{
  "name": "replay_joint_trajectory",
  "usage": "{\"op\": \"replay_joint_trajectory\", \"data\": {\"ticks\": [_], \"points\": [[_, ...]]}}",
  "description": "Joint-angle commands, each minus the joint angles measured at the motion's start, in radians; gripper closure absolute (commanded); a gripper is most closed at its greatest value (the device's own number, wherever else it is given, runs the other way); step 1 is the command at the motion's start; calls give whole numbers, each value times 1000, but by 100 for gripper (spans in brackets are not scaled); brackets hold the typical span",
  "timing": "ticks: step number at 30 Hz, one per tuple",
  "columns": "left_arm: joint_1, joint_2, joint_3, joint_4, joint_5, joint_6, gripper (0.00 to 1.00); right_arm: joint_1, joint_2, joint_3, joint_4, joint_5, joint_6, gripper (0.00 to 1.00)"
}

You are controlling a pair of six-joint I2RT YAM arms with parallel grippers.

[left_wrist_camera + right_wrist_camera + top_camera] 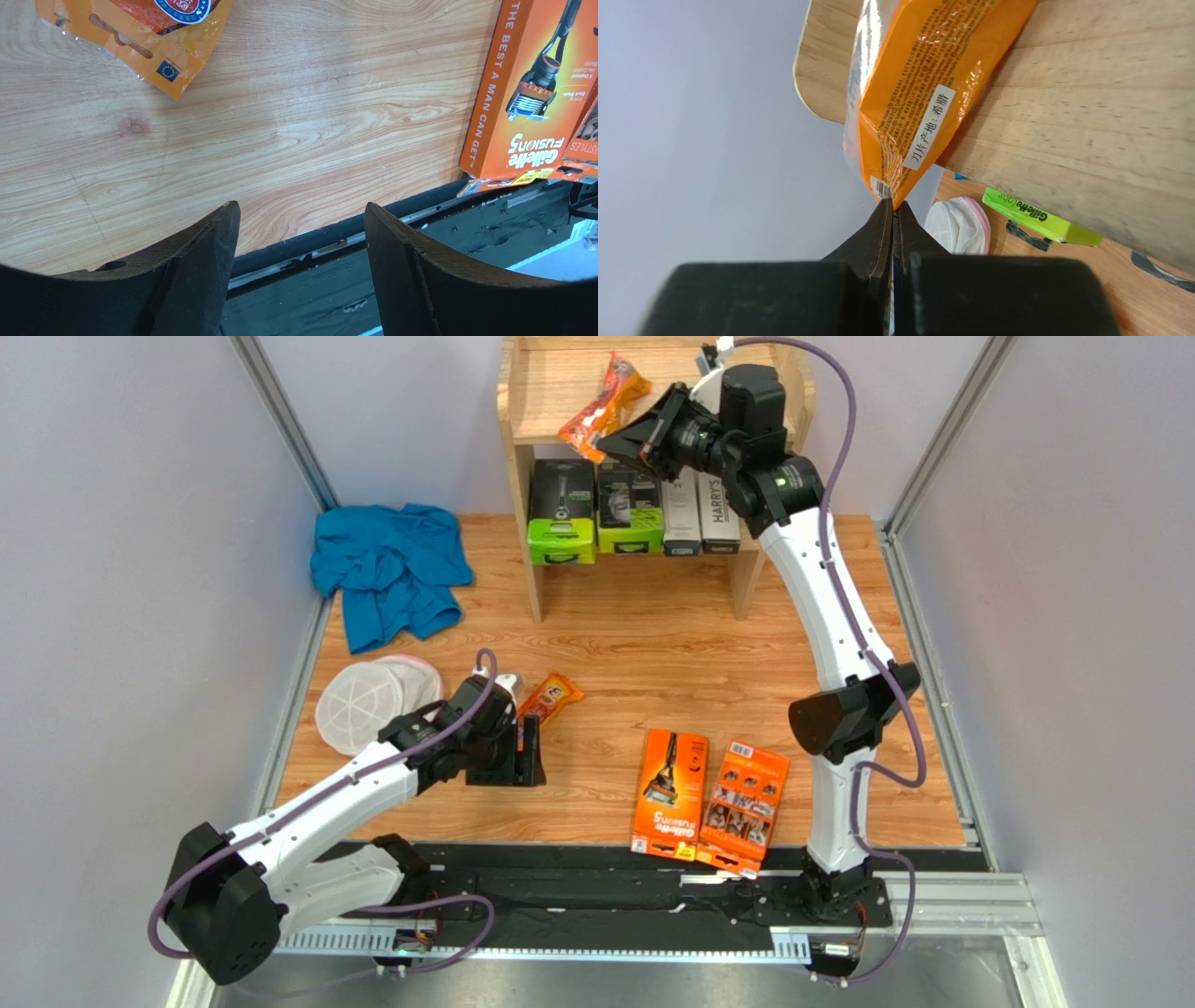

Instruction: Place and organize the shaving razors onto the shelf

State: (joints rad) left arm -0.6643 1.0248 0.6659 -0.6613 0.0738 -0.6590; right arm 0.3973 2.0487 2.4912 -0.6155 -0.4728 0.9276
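Observation:
My right gripper (626,434) is shut on the lower edge of a narrow orange blister pack (603,406) and holds it over the top tier of the wooden shelf (533,399); the pack fills the right wrist view (927,91) above the pinched gripper (893,204). The lower tier holds two green-edged packs (561,511) and two white boxes (699,511). My left gripper (526,756) is open and empty above the floor, its jaws wide apart in the left wrist view (302,224). The second orange blister pack (550,697) lies just beyond it. Two flat orange boxes (671,793) lie near the front edge.
A blue cloth (386,567) lies at the back left. White round mesh discs (372,700) lie left of my left arm. The black base rail (631,875) runs along the near edge. Grey walls close both sides.

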Motion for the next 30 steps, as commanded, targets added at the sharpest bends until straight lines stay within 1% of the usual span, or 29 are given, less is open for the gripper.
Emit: {"op": "replay_joint_trajectory", "data": {"ticks": [1,5,12,15,17,18,21,22,24,25,26,27,28,29,30], "points": [[5,-12,-5,12,6,-14,26,34,47,89,45,-43,37,100],[5,-14,-6,14,8,-18,26,58,67,89,53,-49,42,100],[5,-46,-9,23,-5,-22,26,54,27,69,94,-30,45,99],[3,-80,30,26,-22,-16,26,48,16,72,115,-27,56,99],[5,-115,96,32,-41,-7,26,41,14,71,120,-30,65,99],[5,-124,160,37,-70,-1,26,38,14,69,123,-32,66,99],[9,-106,288,45,-143,38,26,37,14,63,132,-36,74,99],[26,-85,395,29,-152,65,26,37,14,63,134,-38,76,99],[57,13,512,5,-141,91,26,37,19,61,135,-44,79,99],[74,49,620,-6,-125,119,26,38,19,61,137,-46,79,99],[106,111,671,-4,-114,128,26,38,21,60,135,-49,79,99],[120,139,716,3,-82,136,26,38,21,55,137,-50,79,99],[138,167,797,20,-80,150,26,37,19,54,137,-53,79,99],[170,220,834,28,-50,151,26,38,16,48,138,-55,79,99],[187,242,869,41,-16,148,26,37,16,46,140,-58,79,99]]}}
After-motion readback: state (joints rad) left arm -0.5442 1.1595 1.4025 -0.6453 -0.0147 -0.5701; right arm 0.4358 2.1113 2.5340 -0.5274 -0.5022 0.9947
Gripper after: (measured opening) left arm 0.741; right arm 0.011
